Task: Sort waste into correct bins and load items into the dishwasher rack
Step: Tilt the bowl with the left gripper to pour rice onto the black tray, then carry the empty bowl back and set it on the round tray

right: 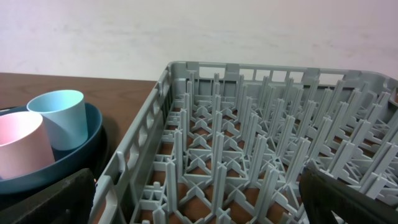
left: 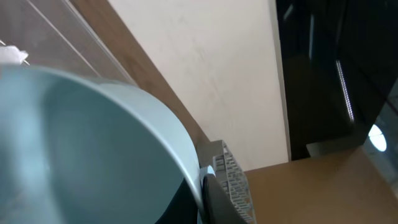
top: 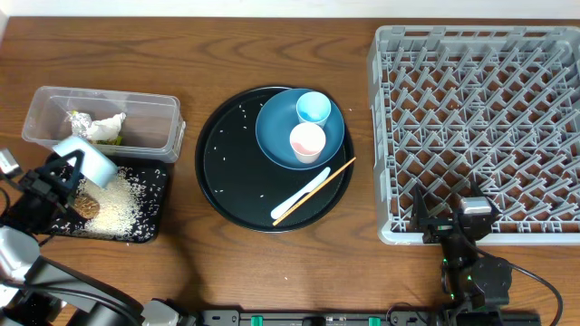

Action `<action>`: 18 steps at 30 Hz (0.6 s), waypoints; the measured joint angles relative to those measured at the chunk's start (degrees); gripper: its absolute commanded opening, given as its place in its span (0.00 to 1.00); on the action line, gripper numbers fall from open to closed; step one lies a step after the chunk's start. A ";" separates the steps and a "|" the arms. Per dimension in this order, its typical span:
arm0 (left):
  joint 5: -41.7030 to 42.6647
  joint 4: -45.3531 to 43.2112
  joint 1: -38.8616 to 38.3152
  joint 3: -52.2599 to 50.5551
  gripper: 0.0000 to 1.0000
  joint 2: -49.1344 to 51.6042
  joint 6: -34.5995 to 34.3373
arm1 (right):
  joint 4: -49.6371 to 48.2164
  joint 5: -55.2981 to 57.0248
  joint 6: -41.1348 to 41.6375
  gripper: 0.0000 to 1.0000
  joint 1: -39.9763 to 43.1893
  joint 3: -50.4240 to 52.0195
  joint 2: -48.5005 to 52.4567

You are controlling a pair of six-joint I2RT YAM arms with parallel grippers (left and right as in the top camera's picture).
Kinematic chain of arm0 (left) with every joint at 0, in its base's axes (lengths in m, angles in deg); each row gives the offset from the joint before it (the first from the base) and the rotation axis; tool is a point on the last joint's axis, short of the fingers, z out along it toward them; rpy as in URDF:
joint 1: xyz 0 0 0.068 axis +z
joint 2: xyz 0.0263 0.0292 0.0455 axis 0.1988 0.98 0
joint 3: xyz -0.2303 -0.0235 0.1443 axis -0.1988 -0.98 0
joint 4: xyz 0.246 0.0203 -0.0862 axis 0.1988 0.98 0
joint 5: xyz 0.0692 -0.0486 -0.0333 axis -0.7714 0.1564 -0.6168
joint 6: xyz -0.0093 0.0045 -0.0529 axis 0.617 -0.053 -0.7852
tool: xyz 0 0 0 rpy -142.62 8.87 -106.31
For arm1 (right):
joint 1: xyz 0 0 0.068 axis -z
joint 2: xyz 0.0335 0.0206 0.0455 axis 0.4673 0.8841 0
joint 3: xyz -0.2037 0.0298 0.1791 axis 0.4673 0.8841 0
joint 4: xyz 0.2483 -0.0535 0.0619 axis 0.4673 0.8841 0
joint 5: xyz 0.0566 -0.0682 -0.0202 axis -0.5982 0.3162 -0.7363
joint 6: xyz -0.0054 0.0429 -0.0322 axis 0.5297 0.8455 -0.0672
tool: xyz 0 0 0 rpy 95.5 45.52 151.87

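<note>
My left gripper [top: 74,169] is shut on the rim of the light blue bowl [top: 86,160], tilted over the shallow black tray [top: 156,206], which holds rice grains [top: 118,204] and a brown lump [top: 87,206]. The bowl [left: 74,143] fills the lower left of the left wrist view, with my left gripper [left: 202,196] pinching its rim. The clear tub [top: 166,122] holds white tissue [top: 111,123] and a silvery wrapper [top: 80,120]. The blue plate [top: 276,147] carries a pale blue cup [top: 314,109] and a pink cup [top: 306,141]. My right gripper [top: 450,225] is open at the grey rack's [top: 480,118] front edge.
The round black tray [top: 227,163] under the plate also holds a white spoon [top: 302,192], a chopstick [top: 335,174] and stray rice grains. The right wrist view shows the rack [right: 249,124], both cups [right: 59,115] and my right gripper [right: 199,199] with nothing between its fingers.
</note>
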 measured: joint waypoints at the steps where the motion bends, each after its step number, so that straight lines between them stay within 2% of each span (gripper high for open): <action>1: -0.24 0.50 0.00 0.00 0.06 0.02 -0.31 | 0.02 0.00 -0.02 0.99 0.00 0.00 0.00; 18: 1.09 3.17 -0.13 0.00 0.07 0.63 2.49 | 0.00 0.00 -0.02 0.99 0.00 0.00 0.00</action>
